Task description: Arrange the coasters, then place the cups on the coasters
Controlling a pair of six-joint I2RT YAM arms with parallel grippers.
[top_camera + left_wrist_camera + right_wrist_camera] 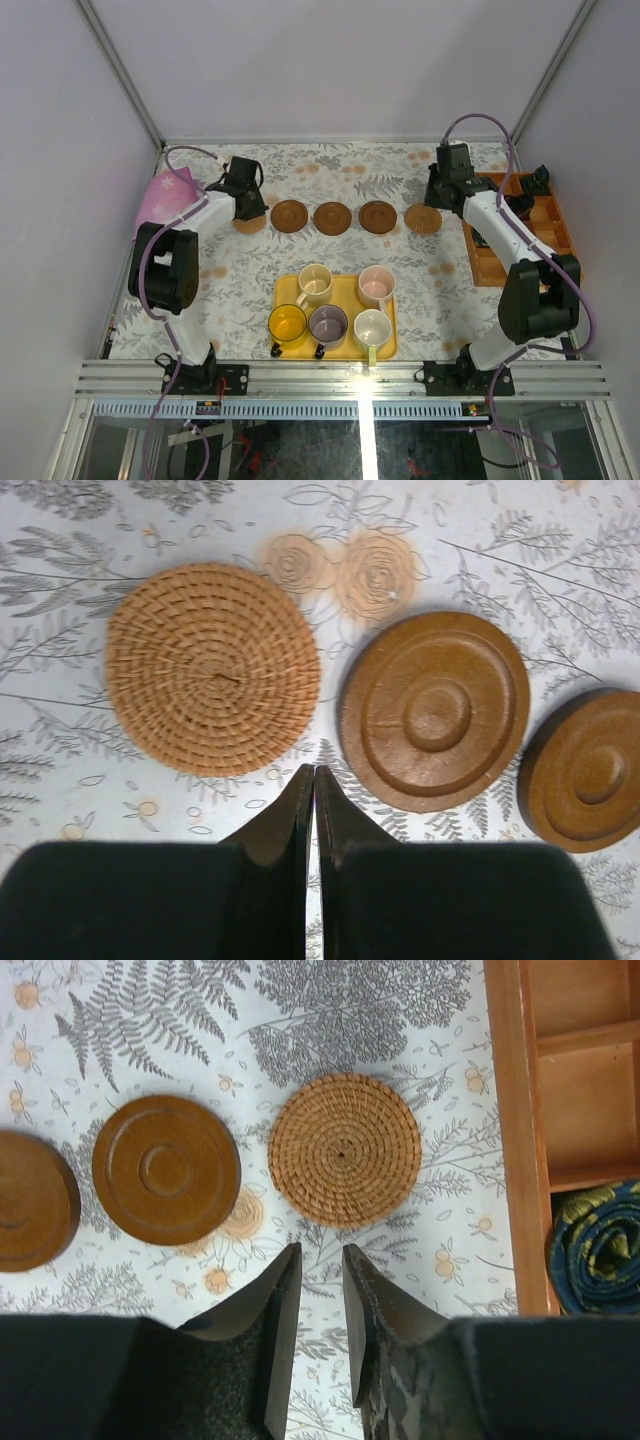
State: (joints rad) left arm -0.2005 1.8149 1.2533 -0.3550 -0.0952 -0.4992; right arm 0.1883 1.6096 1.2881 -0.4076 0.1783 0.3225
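Woven coaster [345, 1150] between wooden coaster [166, 1169] and orange box [510, 1140], jaws slightly parted just below, empty

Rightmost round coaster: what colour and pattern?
Round woven coaster: tan, spiral weave; best in right wrist view.

White-black arms [212, 210], purple cables [480, 117]

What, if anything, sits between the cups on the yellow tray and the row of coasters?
Nothing visible. Only bare tablecloth lies between the cups on the tray and the coasters. Left hand and right hand hang at the row's ends, off that path.
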